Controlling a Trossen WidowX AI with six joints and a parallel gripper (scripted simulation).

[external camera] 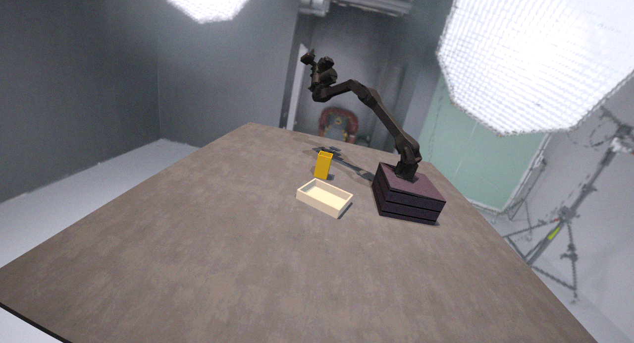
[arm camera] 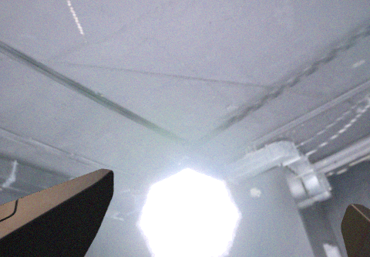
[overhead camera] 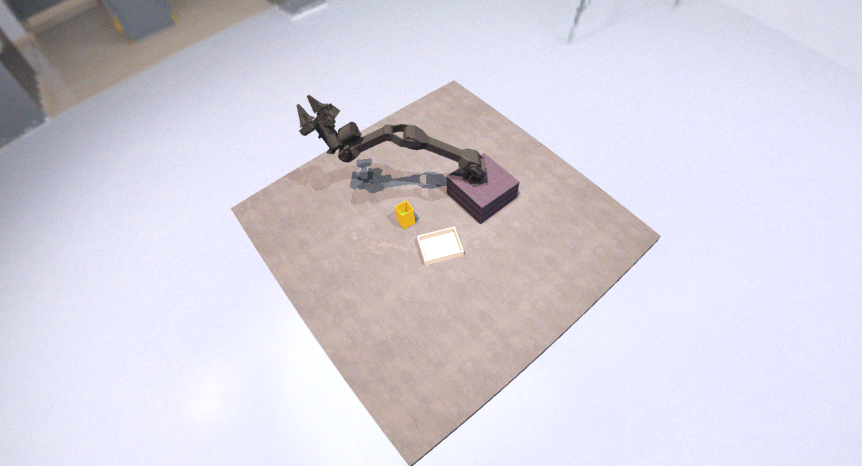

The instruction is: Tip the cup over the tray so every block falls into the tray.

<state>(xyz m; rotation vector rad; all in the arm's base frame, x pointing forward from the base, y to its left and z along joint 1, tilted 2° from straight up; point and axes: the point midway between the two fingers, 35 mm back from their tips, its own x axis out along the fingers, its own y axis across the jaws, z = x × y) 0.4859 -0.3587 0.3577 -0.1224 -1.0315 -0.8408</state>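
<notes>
I'm at the very start of the job as I judge it: the pick-up is the step in hand, and nothing has been lifted or poured. My parallel-jaw gripper (overhead camera: 304, 100) (arm camera: 227, 195) stands wide open with nothing between its fingers, raised high above the tabletop (overhead camera: 482, 318) (external camera: 199, 252) and turned upward, so my wrist view gives me only the ceiling and a bright lamp (arm camera: 190, 214)

The square yellow cup (overhead camera: 405, 216) (external camera: 322, 165) stands upright on the table, near the shallow cream tray (overhead camera: 426, 261) (external camera: 323, 203) but apart from it. From the top view I can make out a bit of green (overhead camera: 403, 213) inside the cup, which I take for a block; how many are in there I can't tell. I see no block in the tray

Next I'd want to swing the wrist over until the fingers point at the cup, then bring the arm (overhead camera: 440, 147) (external camera: 385, 114) down with the jaws kept wide, one finger on each side of the walls. I'd line up with two opposite flat faces, since a skewed approach could knock the cup over and spill its load on the table. Only after a firm squeeze and a level lift would I carry it above the tray and tip it
</notes>
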